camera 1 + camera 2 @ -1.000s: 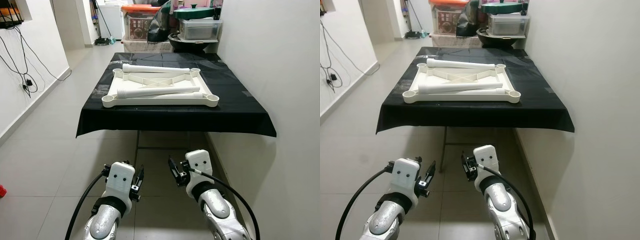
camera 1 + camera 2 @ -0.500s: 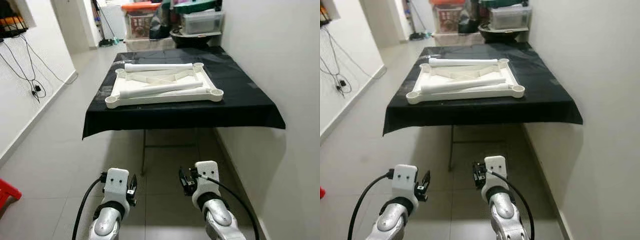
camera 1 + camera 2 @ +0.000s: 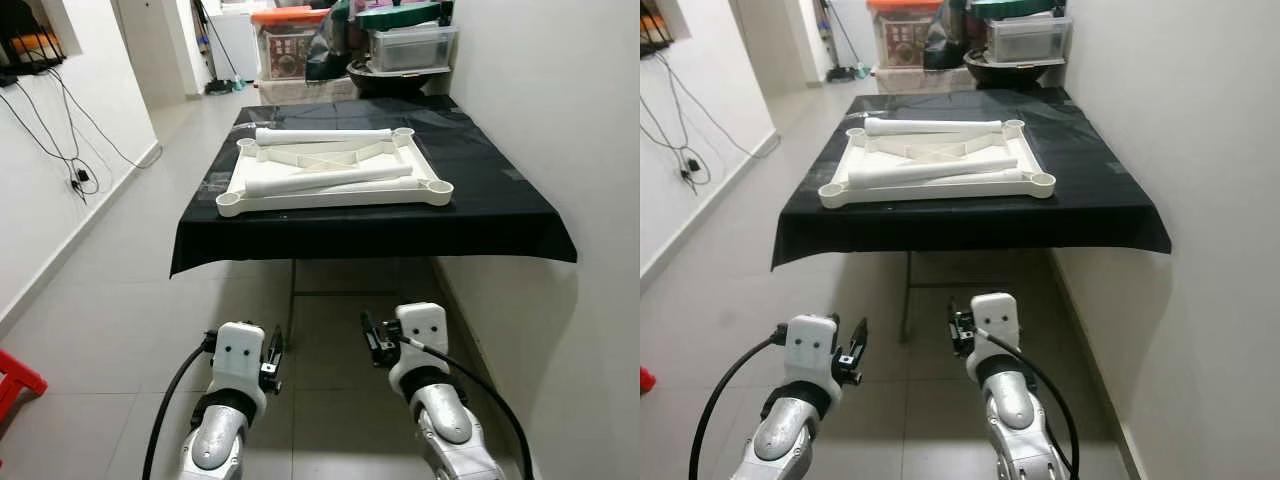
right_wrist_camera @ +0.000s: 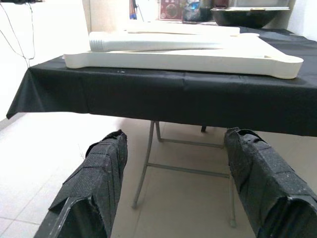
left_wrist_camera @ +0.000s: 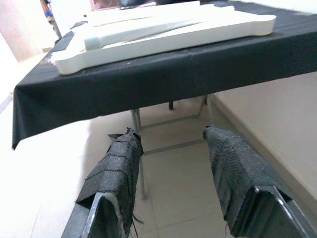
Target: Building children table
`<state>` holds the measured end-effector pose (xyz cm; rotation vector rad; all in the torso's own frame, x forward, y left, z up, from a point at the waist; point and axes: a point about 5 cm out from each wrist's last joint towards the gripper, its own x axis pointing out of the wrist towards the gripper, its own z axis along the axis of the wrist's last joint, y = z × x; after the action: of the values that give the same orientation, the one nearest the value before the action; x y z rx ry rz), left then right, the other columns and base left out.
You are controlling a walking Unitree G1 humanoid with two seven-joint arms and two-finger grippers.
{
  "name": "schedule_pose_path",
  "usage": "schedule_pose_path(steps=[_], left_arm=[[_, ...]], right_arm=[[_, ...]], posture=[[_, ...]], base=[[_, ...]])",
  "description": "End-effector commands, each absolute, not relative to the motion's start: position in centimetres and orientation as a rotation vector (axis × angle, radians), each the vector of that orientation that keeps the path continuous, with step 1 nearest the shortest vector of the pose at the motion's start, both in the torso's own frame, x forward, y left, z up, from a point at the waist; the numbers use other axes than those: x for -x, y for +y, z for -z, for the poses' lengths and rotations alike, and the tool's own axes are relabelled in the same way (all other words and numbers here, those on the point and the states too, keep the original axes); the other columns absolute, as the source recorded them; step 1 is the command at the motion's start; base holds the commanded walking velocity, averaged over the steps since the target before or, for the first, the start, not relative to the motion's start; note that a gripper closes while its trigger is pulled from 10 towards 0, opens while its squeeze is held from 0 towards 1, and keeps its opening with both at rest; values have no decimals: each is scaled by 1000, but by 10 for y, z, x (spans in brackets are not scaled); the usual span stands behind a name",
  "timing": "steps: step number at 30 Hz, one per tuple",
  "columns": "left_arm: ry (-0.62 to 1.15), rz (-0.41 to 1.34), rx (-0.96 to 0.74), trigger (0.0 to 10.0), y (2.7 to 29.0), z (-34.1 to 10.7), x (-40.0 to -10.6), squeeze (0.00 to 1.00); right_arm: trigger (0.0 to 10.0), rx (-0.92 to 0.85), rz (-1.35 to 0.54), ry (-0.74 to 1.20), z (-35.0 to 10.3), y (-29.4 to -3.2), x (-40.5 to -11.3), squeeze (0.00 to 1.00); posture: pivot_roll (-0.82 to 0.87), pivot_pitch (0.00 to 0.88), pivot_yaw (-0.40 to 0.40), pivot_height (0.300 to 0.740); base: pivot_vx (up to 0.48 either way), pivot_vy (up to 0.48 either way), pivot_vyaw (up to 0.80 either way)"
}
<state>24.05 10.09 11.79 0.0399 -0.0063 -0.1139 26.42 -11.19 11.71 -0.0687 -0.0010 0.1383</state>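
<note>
Both the left gripper (image 3: 271, 352) and right gripper (image 3: 372, 340) are held spread, empty (below table height). At 12 o'clock, loose legs (image 3: 328, 180) may be rolled off the tabletop frame (image 3: 335, 196) if bumped.

Matt white plastic tabletop frame (image 3: 334, 180) rests on black cloth (image 3: 480, 205); floor tiles (image 3: 120, 270) glossy.

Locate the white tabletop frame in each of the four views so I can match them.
Left eye view: white tabletop frame, upper centre.
Right eye view: upper centre.
Left wrist view: along the top.
Right wrist view: upper part.
Shared landmark: the black tablecloth under it.
</note>
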Motion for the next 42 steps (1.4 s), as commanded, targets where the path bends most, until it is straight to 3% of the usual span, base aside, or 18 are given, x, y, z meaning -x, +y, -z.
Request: schedule_pose_path(steps=[1, 42], left_arm=[[-9, 92, -45, 10000, 104, -117, -242, 0], [-34, 126, -21, 10000, 100, -114, -249, 0]], right_arm=[[10000, 57, -127, -2, -116, -112, -264, 0], [10000, 54, -142, 0, -111, -109, -271, 0]], posture=[[-14, 0, 38, 740], [-9, 0, 33, 740]], base=[[0, 0, 0], [22, 0, 0]])
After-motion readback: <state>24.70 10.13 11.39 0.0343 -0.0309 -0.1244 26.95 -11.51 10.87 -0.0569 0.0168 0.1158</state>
